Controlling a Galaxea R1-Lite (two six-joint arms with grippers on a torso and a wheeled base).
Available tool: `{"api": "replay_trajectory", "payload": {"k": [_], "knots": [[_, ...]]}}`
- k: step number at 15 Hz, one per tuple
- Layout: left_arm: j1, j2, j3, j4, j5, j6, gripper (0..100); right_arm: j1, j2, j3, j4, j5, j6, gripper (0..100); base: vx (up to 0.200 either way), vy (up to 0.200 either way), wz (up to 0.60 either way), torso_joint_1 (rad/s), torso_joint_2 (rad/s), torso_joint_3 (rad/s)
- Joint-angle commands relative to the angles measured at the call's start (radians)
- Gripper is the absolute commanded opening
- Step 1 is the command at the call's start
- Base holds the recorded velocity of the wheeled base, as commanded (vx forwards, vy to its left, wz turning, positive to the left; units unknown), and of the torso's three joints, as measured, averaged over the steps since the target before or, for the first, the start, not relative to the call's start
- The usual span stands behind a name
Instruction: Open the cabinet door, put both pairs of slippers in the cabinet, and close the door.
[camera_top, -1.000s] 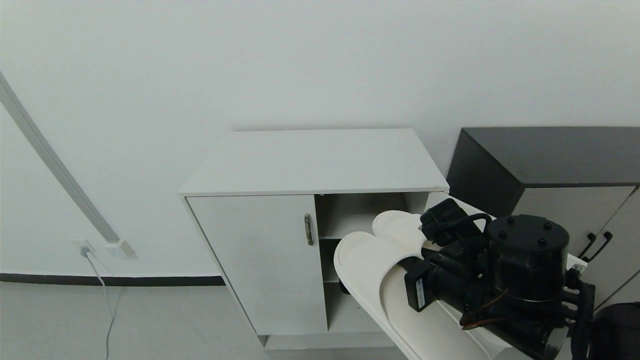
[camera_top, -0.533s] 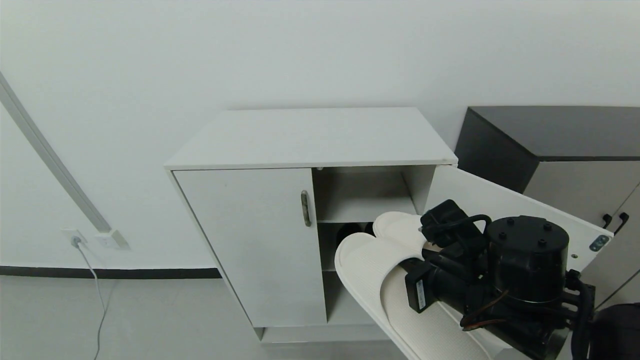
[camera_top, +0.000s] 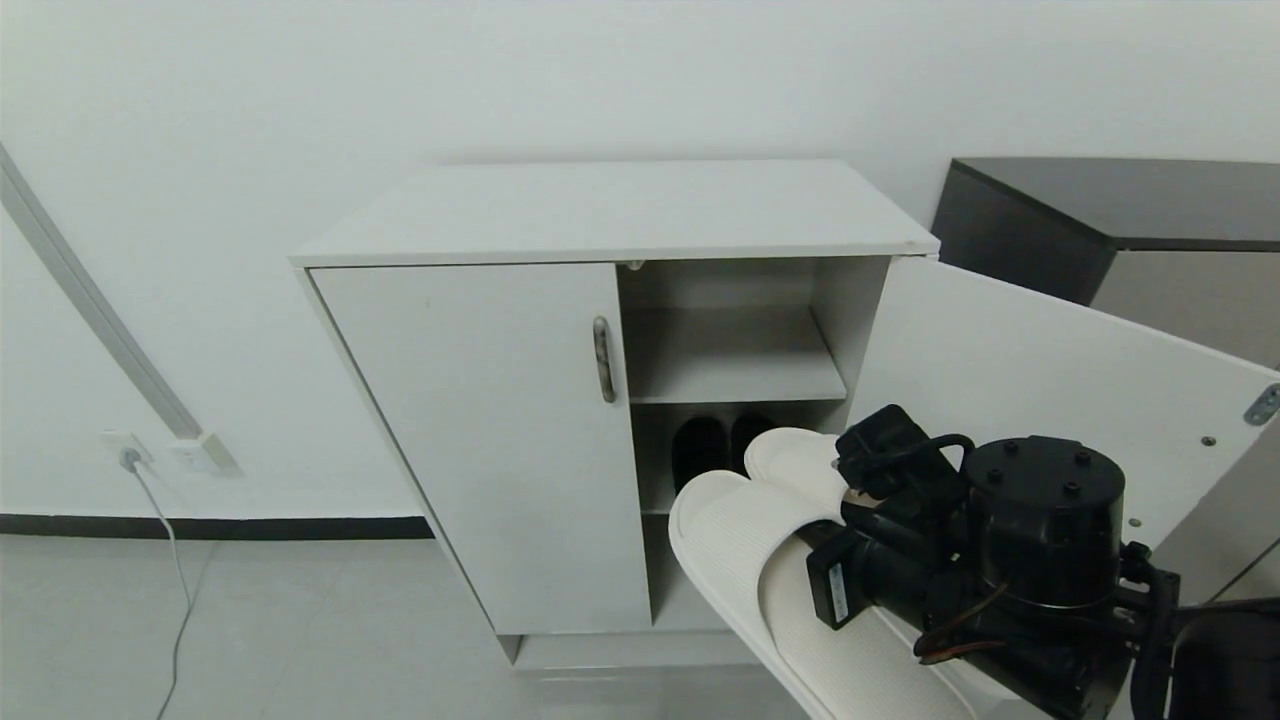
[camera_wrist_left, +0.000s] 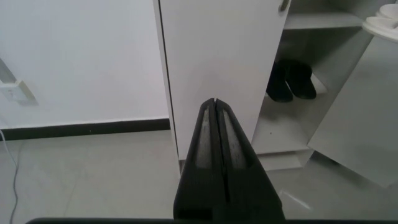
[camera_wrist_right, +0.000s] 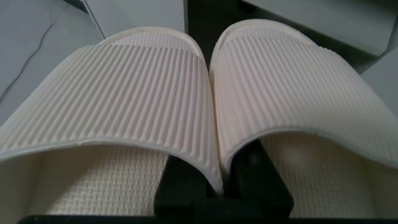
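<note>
The white cabinet (camera_top: 620, 210) has its left door (camera_top: 480, 430) closed and its right door (camera_top: 1020, 380) swung wide open. A pair of black slippers (camera_top: 712, 450) stands on the middle shelf, toes inward, the same black slippers (camera_wrist_left: 291, 81) seen from the left wrist. My right gripper (camera_wrist_right: 221, 183) is shut on the inner edges of a pair of white ribbed slippers (camera_wrist_right: 149, 93). It holds the white slippers (camera_top: 740, 540) side by side just in front of the open compartment, toes toward the shelves. My left gripper (camera_wrist_left: 214, 102) is shut with nothing in it, low before the closed door.
A dark cabinet (camera_top: 1110, 210) stands right of the open door. On the left wall are a slanted cable duct (camera_top: 90, 310) and a socket with a hanging cable (camera_top: 130, 460). Grey floor (camera_top: 250, 630) lies free in front left.
The head camera has shifted, so the cabinet sits higher and larger in the picture and the shelves with the black slippers have come into view. The right arm still holds the white slippers.
</note>
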Motion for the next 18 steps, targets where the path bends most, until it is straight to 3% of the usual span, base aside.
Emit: {"api": "replay_trajectory", "payload": {"k": [1, 12, 18], "knots": [[0.0, 0.0, 0.0, 0.0, -0.002, 0.0, 0, 0.001, 0.005, 0.003, 0.0, -0.001, 0.0, 0, 0.0, 0.0, 0.0, -0.134, 0.47, 0.334], [0.0, 0.0, 0.0, 0.0, 0.0, 0.0, 0, 0.002, 0.019, 0.006, -0.007, 0.004, 0.0, 0, 0.0, 0.0, 0.0, -0.066, 0.44, 0.371], [0.0, 0.0, 0.0, 0.0, 0.0, 0.0, 0, 0.002, 0.029, 0.006, -0.017, 0.004, -0.002, 0, 0.0, 0.0, 0.0, 0.0, 0.06, 0.057]]}}
